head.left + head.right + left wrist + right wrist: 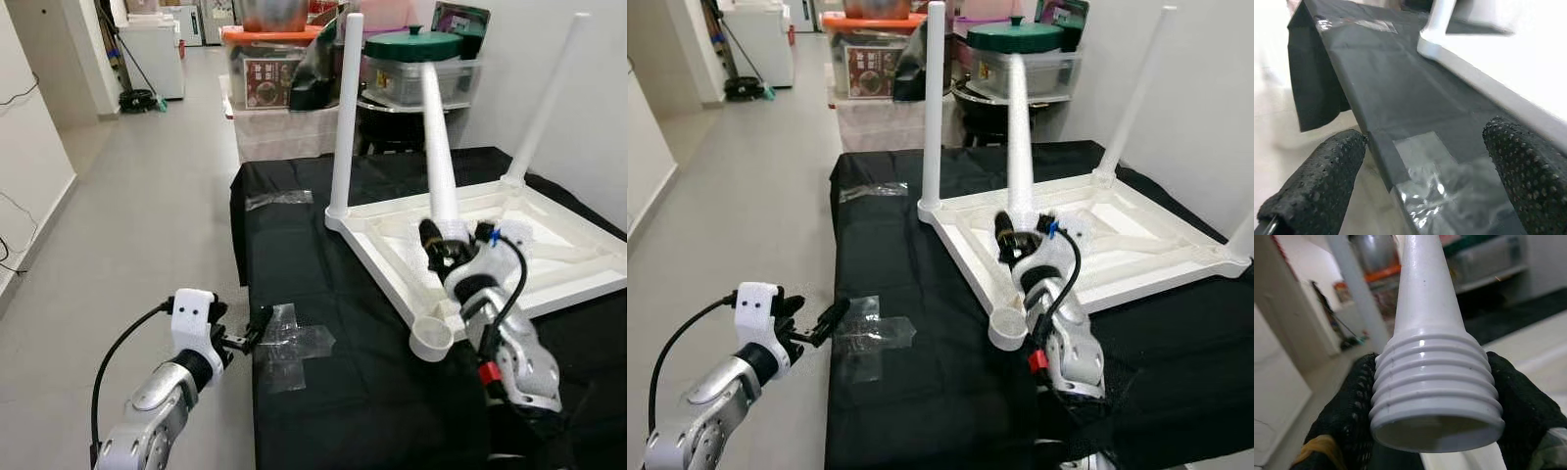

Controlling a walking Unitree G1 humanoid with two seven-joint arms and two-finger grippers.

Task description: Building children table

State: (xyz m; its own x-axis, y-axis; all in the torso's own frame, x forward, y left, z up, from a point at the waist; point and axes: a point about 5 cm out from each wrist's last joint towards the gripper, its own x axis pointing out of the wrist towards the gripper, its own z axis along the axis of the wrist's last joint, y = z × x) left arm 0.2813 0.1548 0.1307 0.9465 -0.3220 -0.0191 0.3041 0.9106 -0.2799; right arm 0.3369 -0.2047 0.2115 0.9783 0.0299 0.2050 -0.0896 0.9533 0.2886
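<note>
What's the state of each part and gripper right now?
Tabletop: upside down on the black cloth.
Fitted legs: upright in their corner sockets.
Loose leg: held by its threaded end, not yet in a socket.
Near corner socket: empty.
Right gripper: shut on the loose leg.
Left gripper: open, at the cloth edge by the clear tape.

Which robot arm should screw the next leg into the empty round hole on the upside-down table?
The right arm. Its gripper already holds the loose white leg by its threaded end, well above the empty corner socket of the upside-down table. The left gripper is open, off by the taped edge of the black cloth.
</note>
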